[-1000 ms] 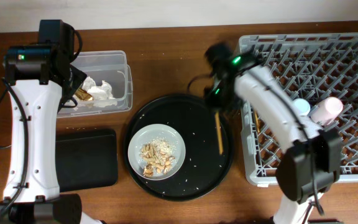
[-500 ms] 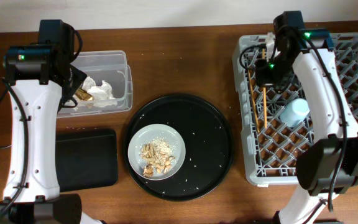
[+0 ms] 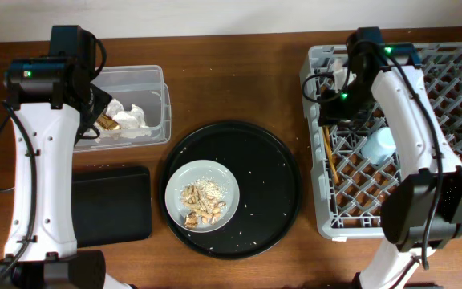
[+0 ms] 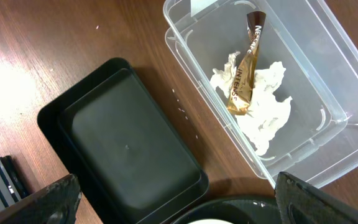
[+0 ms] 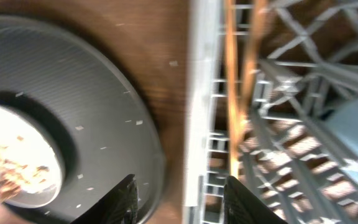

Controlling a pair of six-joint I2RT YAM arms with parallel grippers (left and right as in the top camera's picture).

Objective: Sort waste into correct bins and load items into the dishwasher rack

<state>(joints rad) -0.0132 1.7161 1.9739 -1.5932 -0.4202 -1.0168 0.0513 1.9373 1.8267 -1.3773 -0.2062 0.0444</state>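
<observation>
Right gripper (image 5: 185, 202) fingers stand apart and empty above the left edge of the dishwasher rack (image 3: 455, 217), brown chopsticks (image 3: 328, 152) lying inside that rack beside the rim; left gripper (image 4: 185, 202) fingers spread wide, empty, above the clear tub (image 3: 139, 71).

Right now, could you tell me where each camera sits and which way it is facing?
Overhead: above the table, facing straight down on clear tub, flat black tray, round tray, bowl, rack; left arm and right arm show.
Left wrist: on the left arm, facing down at clear tub and flat black tray; fingertips at bottom corners.
Right wrist: on the right arm, facing down at the rack's left edge and chopsticks; fingers at bottom.
Shared: overhead and right wrist both show bowl and round tray.
</observation>
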